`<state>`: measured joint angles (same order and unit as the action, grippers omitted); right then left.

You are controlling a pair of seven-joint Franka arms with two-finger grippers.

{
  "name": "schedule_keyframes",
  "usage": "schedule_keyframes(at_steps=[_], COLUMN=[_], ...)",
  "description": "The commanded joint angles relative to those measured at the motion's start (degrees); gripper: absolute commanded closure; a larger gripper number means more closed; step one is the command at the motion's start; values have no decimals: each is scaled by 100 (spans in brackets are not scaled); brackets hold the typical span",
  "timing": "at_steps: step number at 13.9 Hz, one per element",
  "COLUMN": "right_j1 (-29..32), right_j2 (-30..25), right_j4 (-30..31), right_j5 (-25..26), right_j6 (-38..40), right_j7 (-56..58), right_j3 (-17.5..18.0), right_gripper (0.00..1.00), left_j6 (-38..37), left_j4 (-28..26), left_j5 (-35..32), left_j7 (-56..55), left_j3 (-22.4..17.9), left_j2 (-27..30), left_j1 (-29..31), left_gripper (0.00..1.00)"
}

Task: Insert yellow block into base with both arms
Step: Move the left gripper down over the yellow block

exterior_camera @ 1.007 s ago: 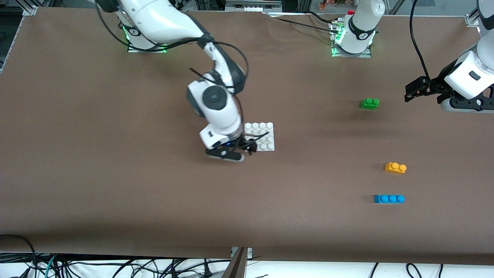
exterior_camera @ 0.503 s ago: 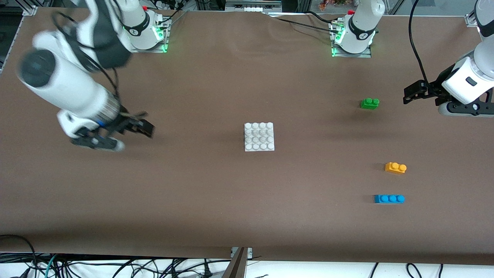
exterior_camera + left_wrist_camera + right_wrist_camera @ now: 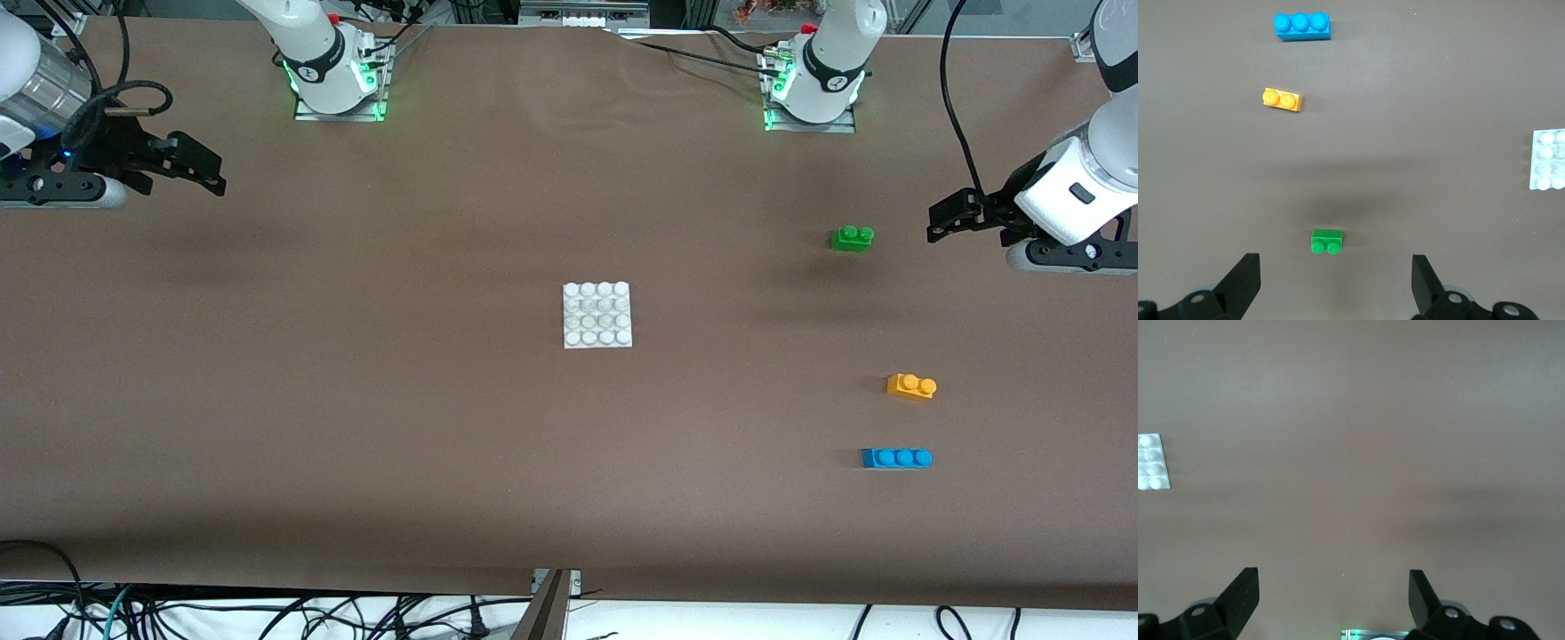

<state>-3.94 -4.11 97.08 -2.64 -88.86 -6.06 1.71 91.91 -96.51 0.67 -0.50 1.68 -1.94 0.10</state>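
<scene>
The yellow block (image 3: pixel 911 387) lies on the brown table toward the left arm's end, and shows in the left wrist view (image 3: pixel 1282 100). The white studded base (image 3: pixel 597 315) sits mid-table, bare, with its edge in both wrist views (image 3: pixel 1548 160) (image 3: pixel 1151 463). My left gripper (image 3: pixel 944 218) hangs open and empty in the air beside the green brick (image 3: pixel 852 237); its jaws stand wide (image 3: pixel 1335 270). My right gripper (image 3: pixel 203 167) is open and empty over bare table at the right arm's end (image 3: pixel 1331 580).
The green two-stud brick (image 3: pixel 1327 241) lies farther from the front camera than the yellow block. A blue three-stud brick (image 3: pixel 896 458) (image 3: pixel 1302 27) lies nearer than it. The arm bases (image 3: pixel 333 76) (image 3: pixel 813 84) stand along the table's back edge.
My right arm has swung away from the base, out to the right arm's end of the table. The left gripper has barely shifted. The bricks and base have not moved.
</scene>
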Motion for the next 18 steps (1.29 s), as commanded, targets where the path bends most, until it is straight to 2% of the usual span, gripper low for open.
schedule_keyframes(at_steps=[1, 3, 8, 11, 16, 18], right_j1=[51, 51, 68, 77, 77, 77], right_j2=[-2, 7, 33, 209, 305, 332], right_j4=[74, 57, -154, -444, -462, -462], right_j5=[-61, 9, 168, 351, 467, 458], right_j6=[26, -9, 18, 35, 238, 220], right_j7=[175, 175, 193, 219, 184, 184], right_j3=[-13, -22, -22, -22, -22, -22], right_gripper=[1, 1, 1, 1, 1, 1], left_j6=[-68, 28, 941, 1740, 3576, 3833], left_j4=[185, 185, 176, 167, 159, 150], left_j5=[-154, -163, -181, -925, -954, -875], left_j7=[138, 164, 779, 797, 1139, 1192], left_j3=[25, 8, -27, -19, -19, -10], left_j2=[-201, -306, -938, -1387, -2581, -2916], left_j1=[-1, 25, 385, 429, 640, 737], left_gripper=[0, 0, 0, 0, 0, 0])
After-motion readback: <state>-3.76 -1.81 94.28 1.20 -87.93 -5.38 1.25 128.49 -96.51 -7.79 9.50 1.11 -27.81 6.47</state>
